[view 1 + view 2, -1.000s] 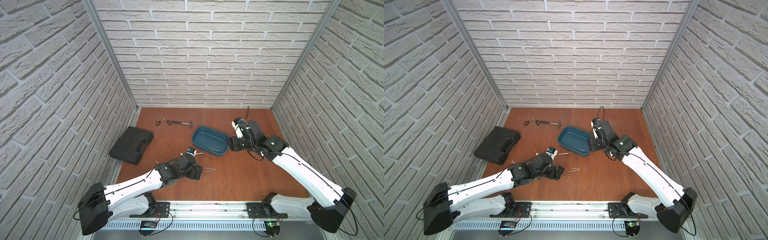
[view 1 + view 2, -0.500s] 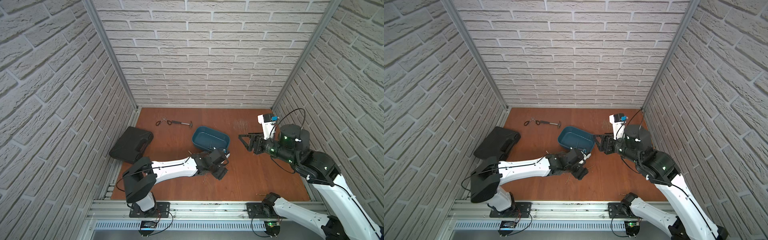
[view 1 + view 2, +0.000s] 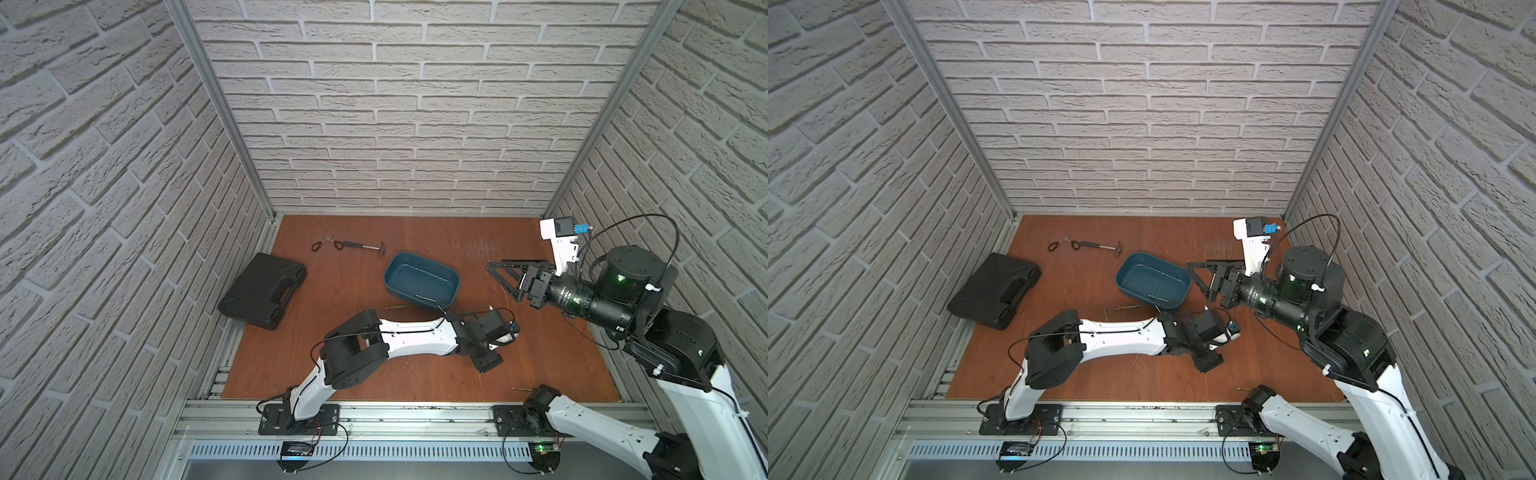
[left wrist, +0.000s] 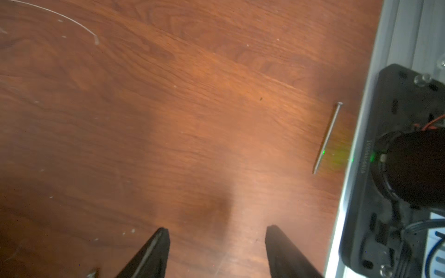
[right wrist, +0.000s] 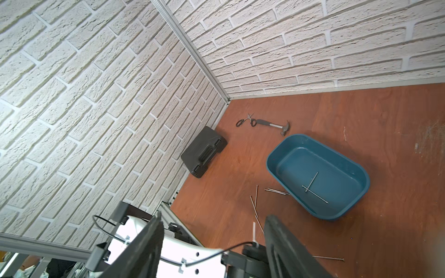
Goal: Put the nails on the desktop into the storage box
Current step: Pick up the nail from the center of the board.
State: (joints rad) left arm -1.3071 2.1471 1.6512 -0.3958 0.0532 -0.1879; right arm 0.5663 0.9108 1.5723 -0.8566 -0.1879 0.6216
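The teal storage box [image 3: 422, 280] [image 3: 1152, 280] [image 5: 317, 175] sits mid-desktop [image 3: 340, 286] with two crossed nails [image 5: 313, 187] inside. Loose nails lie in front of the box [image 3: 395, 308] [image 5: 275, 191] [image 5: 255, 207], and one lies by the front edge [image 3: 521, 389] [image 4: 327, 138]. My left gripper [image 3: 486, 361] [image 4: 216, 234] hovers low over bare wood in front of the box, open and empty. My right gripper [image 3: 498, 274] [image 5: 214, 219] is raised to the right of the box, open with nothing between its fingers.
A black tool case [image 3: 262, 291] lies at the left edge. A hammer [image 3: 365, 246] and scissors [image 3: 326, 245] lie at the back. Brick walls close three sides. An aluminium rail [image 3: 395, 411] and the right arm's base [image 4: 409, 168] border the front.
The left arm has reached to the right along the front of the box, and its jaws have narrowed somewhat. The right gripper has risen higher and drawn back to the right.
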